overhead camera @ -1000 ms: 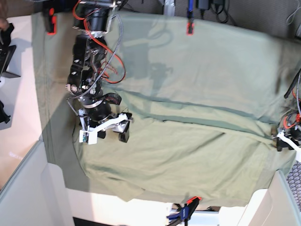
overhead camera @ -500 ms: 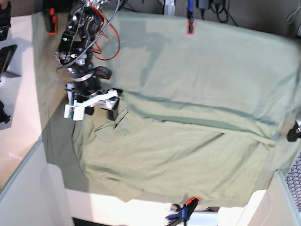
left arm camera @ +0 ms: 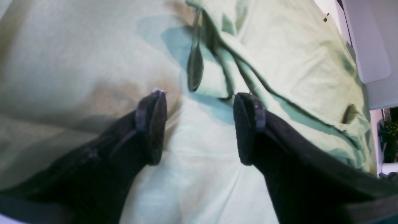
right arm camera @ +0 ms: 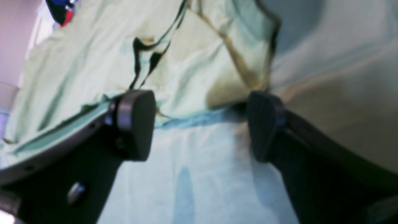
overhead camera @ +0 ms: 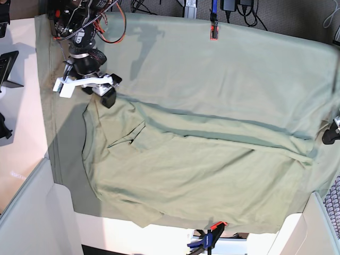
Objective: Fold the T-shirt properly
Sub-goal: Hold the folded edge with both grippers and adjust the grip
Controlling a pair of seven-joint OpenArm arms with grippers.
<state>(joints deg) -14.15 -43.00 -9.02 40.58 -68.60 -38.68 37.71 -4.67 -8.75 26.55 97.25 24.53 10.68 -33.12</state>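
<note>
The T-shirt (overhead camera: 196,170) lies spread on the cloth-covered tabletop (overhead camera: 255,69), looks light, soft and limp, so I would take it at a hem or corner through all layers, while both jaws stand spread and hold nothing.

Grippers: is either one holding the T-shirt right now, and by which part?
Nothing is held: the left gripper and right gripper are open above the T-shirt.
</note>
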